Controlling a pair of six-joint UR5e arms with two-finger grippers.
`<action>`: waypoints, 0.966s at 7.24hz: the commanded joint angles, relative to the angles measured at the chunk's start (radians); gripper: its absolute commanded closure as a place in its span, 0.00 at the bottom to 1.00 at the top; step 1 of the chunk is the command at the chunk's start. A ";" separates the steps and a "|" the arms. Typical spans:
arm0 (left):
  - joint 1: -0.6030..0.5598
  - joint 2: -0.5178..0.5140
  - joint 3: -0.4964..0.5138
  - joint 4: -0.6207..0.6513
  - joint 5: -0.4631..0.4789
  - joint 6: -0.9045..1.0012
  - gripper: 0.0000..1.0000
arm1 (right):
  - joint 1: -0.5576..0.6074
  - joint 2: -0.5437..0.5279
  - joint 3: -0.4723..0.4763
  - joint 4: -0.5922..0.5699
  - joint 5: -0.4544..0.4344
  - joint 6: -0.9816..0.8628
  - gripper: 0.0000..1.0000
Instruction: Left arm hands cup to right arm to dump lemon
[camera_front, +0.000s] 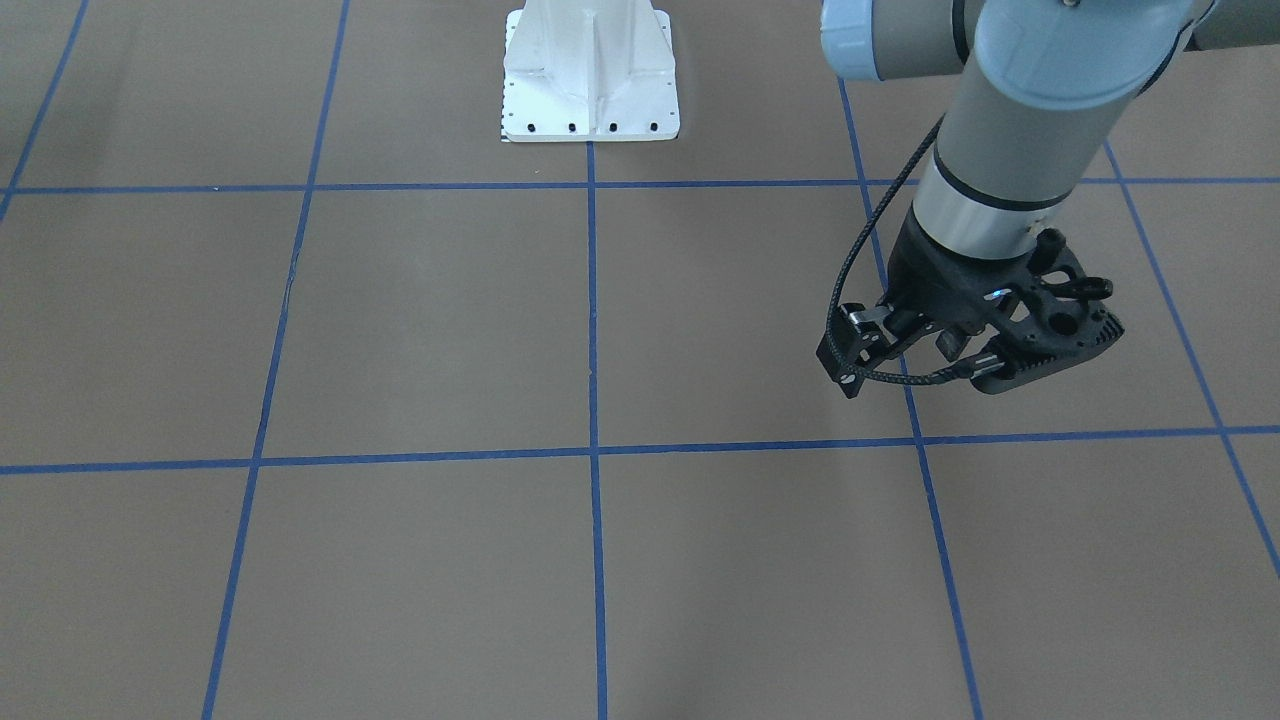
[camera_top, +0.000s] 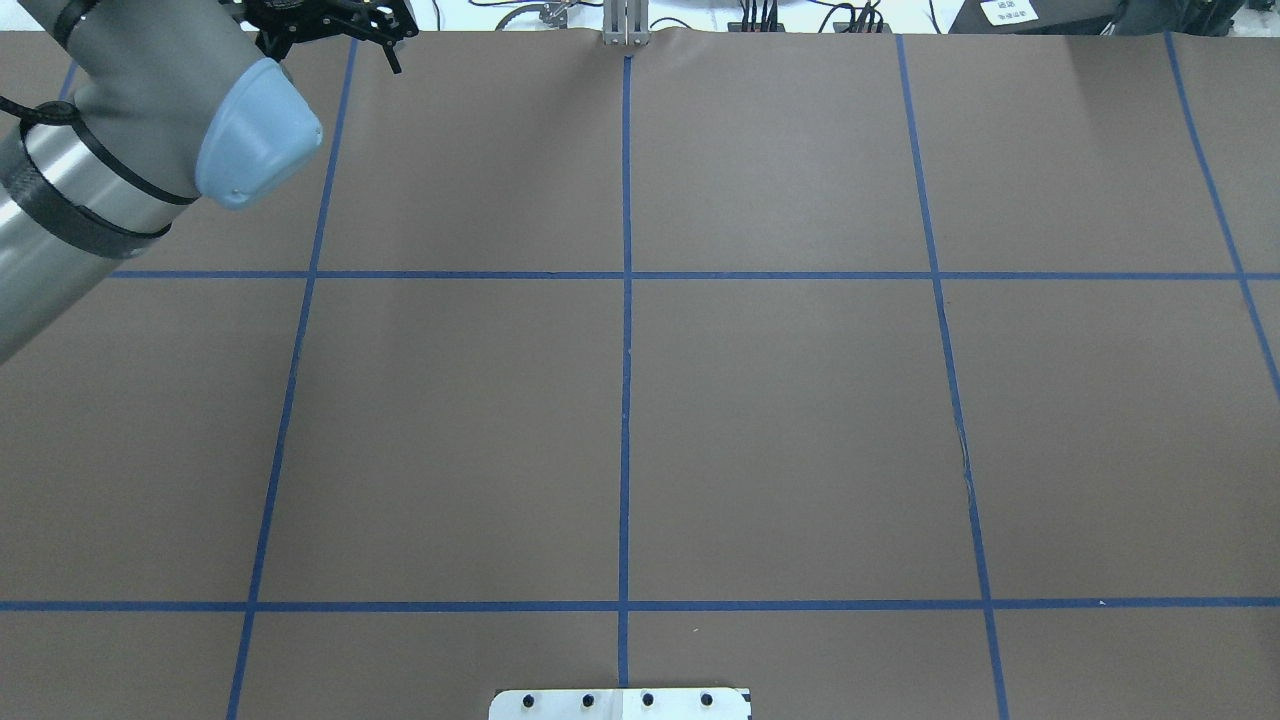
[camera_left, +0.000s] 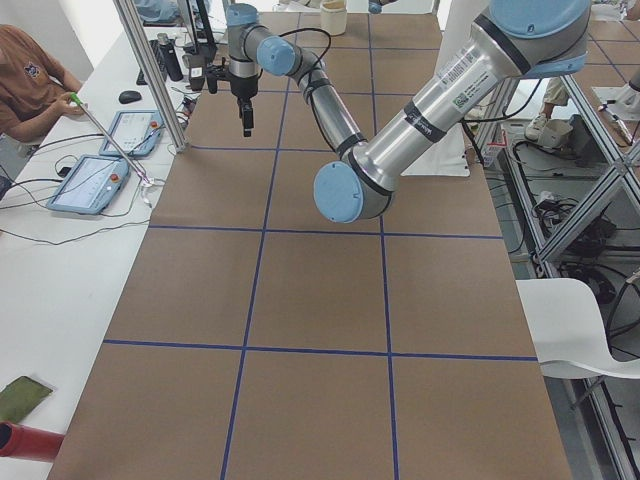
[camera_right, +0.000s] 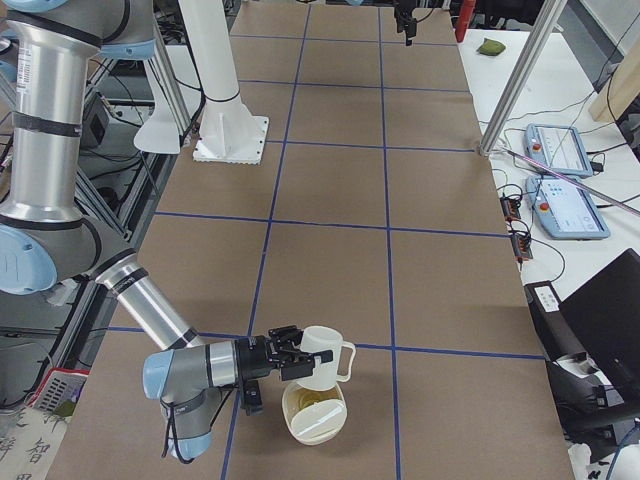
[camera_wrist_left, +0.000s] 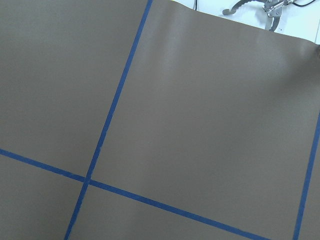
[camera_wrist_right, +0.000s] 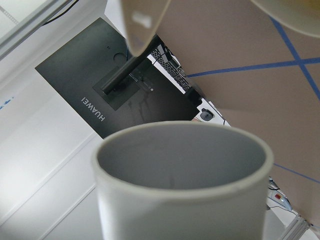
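Note:
My right gripper (camera_right: 290, 358) shows only in the exterior right view, low at the near end of the table, with the cream-white cup (camera_right: 322, 362) at its fingers. The cup is tipped on its side, handle to the right, over a cream bowl (camera_right: 300, 430). In the right wrist view the cup (camera_wrist_right: 185, 200) fills the bottom and its grey inside looks empty. A pale yellowish patch lies in the bowl; I cannot tell whether it is the lemon. My left gripper (camera_front: 895, 350) hangs empty over bare table at the far end, jaws seemingly apart. It also shows in the overhead view (camera_top: 330, 25).
The white robot base (camera_front: 590, 80) stands at the table's robot side. Teach tablets (camera_right: 560, 150) and cables lie on the side bench. A person (camera_left: 25, 80) sits by the far left bench. A black HUAWEI monitor back (camera_wrist_right: 95, 110) is near the cup.

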 joint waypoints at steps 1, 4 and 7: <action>0.000 -0.003 0.000 0.001 -0.002 0.000 0.00 | -0.018 0.008 0.154 -0.200 0.013 -0.133 1.00; 0.002 0.000 0.002 0.001 -0.003 0.000 0.00 | -0.094 0.011 0.353 -0.486 0.001 -0.350 1.00; 0.003 0.000 0.018 -0.004 -0.005 0.003 0.00 | -0.246 0.135 0.366 -0.663 -0.127 -0.650 1.00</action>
